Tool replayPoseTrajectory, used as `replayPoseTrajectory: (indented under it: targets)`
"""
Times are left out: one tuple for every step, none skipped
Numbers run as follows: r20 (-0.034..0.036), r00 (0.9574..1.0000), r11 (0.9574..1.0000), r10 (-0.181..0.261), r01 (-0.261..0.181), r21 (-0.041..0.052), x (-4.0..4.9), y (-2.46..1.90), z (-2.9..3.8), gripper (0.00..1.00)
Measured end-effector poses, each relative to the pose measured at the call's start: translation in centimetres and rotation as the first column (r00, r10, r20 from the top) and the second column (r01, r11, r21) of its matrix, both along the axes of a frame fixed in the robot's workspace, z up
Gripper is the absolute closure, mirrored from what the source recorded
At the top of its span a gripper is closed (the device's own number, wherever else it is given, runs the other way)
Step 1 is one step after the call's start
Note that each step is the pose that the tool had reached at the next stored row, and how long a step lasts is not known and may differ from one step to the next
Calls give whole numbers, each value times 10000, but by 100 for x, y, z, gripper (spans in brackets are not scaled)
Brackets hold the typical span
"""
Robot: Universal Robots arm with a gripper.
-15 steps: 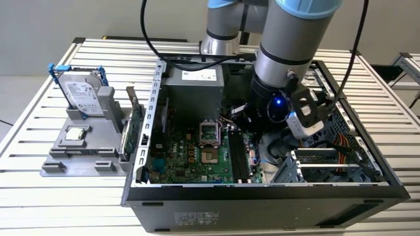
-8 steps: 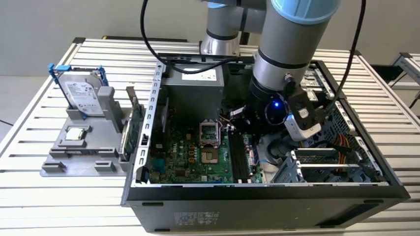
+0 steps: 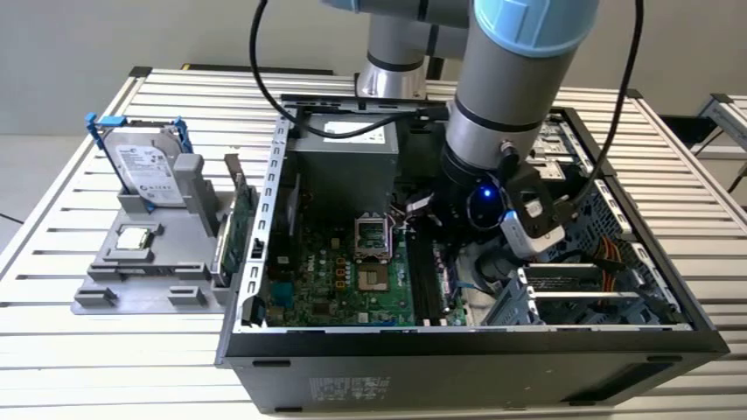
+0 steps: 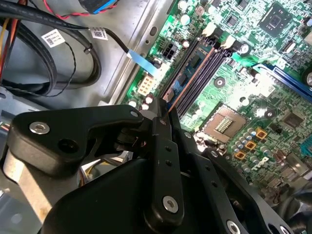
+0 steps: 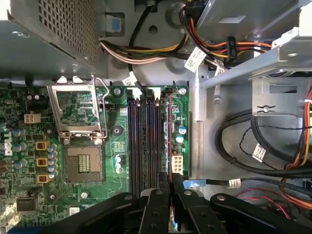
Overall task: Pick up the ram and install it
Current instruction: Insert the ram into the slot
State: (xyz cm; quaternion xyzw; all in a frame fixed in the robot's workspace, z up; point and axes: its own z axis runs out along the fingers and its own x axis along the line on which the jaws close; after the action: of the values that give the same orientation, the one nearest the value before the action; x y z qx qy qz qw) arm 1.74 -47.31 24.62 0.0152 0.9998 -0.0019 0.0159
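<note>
The ram (image 5: 169, 141) is a thin dark stick seen edge-on, its copper-coloured edge running along the outermost of the black memory slots (image 5: 141, 146) on the green motherboard (image 5: 29, 165). In the second wrist view the ram (image 4: 191, 73) reaches from my fingertips to the slot's white end clips. My gripper (image 5: 170, 187) is shut on the ram's near end; its black fingers (image 4: 163, 146) pinch the stick. In the exterior view my arm's wrist (image 3: 520, 206) reaches down into the open computer case (image 3: 467, 337), over the slots (image 3: 426, 280).
The empty processor socket (image 5: 83, 163) with its raised metal frame lies beside the slots. Cable bundles (image 5: 243, 141) and a drive cage (image 3: 583, 289) crowd the other side. Outside the case, a grey fixture (image 3: 140, 271) holds a silver hard drive (image 3: 152, 171) and an upright green card (image 3: 240, 232).
</note>
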Motion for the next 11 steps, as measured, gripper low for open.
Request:
replayPoseTrajectory:
  targets:
    - [0, 10000, 10000, 3, -3, 1, -1, 0, -13, 100]
    - [-1, 10000, 10000, 7, -7, 0, -3, 0, -29, 100]
    - [0, 10000, 10000, 15, -15, 0, -4, 0, -46, 100]
    - [-1, 10000, 10000, 26, -26, -1, -5, 0, -61, 100]
    - [0, 10000, 10000, 38, -38, -1, -6, 0, -78, 100]
    - [0, 10000, 10000, 47, -47, 0, -6, 0, -96, 100]
    - [0, 10000, 10000, 53, -53, 0, -7, 0, -111, 100]
    - [-1, 10000, 10000, 58, -58, -1, -8, 0, -123, 100]
    - [0, 10000, 10000, 61, -61, -1, -9, 0, -136, 100]
    - [0, 10000, 10000, 64, -64, 0, -9, 0, -146, 100]
    - [0, 10000, 10000, 66, -66, 0, -9, 0, -154, 100]
